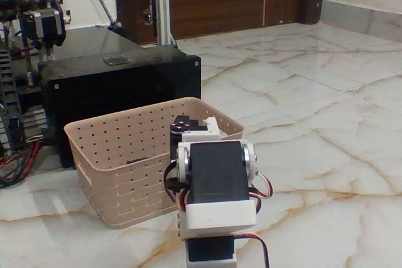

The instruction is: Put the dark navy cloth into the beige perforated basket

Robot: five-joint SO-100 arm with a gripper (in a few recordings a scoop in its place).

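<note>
Fixed view
Arm: its white and black motor blocks (217,183) stand at the front of the picture and reach over the near right rim of the basket.
Tool: hidden behind the arm's own body, down inside the basket; I cannot tell whether it is open or closed.
Beige perforated basket (110,155): sits on the marble floor (314,111), just in front of the big black box (119,86).
Dark navy cloth (137,162): a small dark patch low inside the basket, mostly hidden.
</note>
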